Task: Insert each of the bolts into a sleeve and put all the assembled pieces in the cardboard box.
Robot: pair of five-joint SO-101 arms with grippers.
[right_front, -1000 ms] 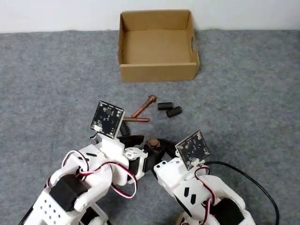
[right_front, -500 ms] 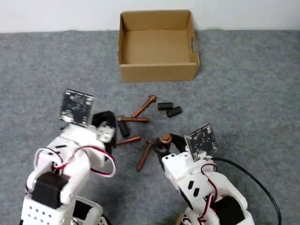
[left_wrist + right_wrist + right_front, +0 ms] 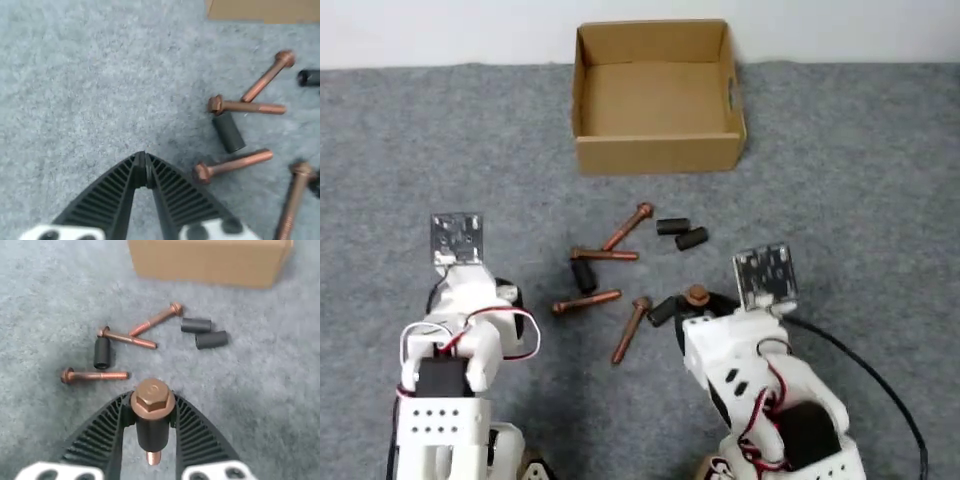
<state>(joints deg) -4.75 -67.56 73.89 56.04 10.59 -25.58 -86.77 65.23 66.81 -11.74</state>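
One's together. The right pincer [image 3: 151,404] is clamped on a sleeve [image 3: 151,432] with a bolt [image 3: 152,395] pushed right through it, copper tip poking out the far end. It holds the piece in front of its own arm, on the near side of the scatter. The left pincer [image 3: 145,169] is squeezed fully closed on nothing, over bare grey worktop [image 3: 860,180] just beside the loose parts.

The cardboard box [image 3: 655,155] at the far side is empty, so nothing's delivered yet.

There's plenty left, by my count. Between box and arms lie a loose bolt [image 3: 627,227], a second bolt [image 3: 605,255], a third bolt [image 3: 587,301] and a fourth bolt [image 3: 631,330]. Then a loose sleeve [image 3: 671,227], a second sleeve [image 3: 691,239] touching or nearly touching it, and a third sleeve [image 3: 583,275] tucked against the second bolt. Another sleeve lies by the right pincer.
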